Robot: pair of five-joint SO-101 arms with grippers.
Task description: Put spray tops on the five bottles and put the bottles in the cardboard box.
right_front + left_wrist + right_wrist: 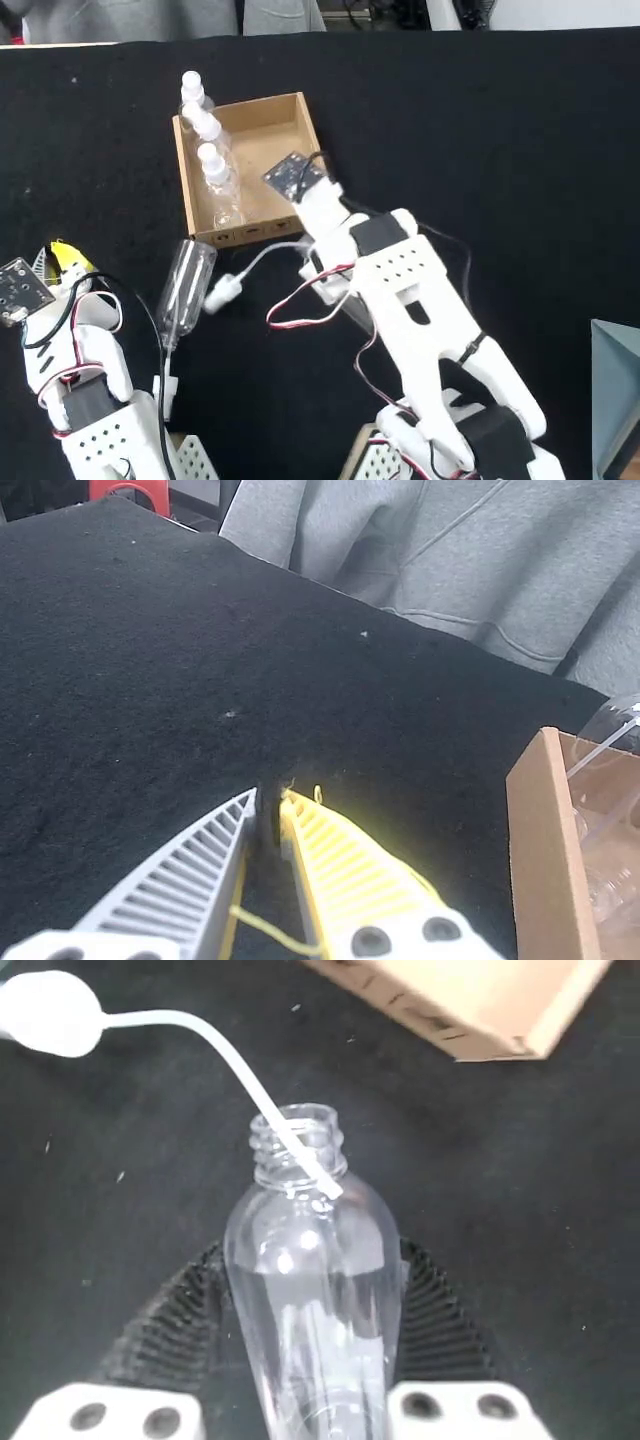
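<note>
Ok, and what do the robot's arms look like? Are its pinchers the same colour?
The left arm and right arm are both chunky white plastic with black motor blocks, rows of little holes, and thin red, white and black wires along them. The left gripper has one grey and one yellow ridged finger. The right gripper's fingers are black and ridged.

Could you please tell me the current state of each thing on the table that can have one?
right gripper: shut on the held bottle.
held bottle: uncapped, mouth open.
loose spray top: unfitted, its tube tip at the held bottle's mouth.
left gripper: shut, empty.
cardboard box: open, holding three bottles.
boxed bottles: spray tops on.
lying bottle: on its side outside the box.
</note>
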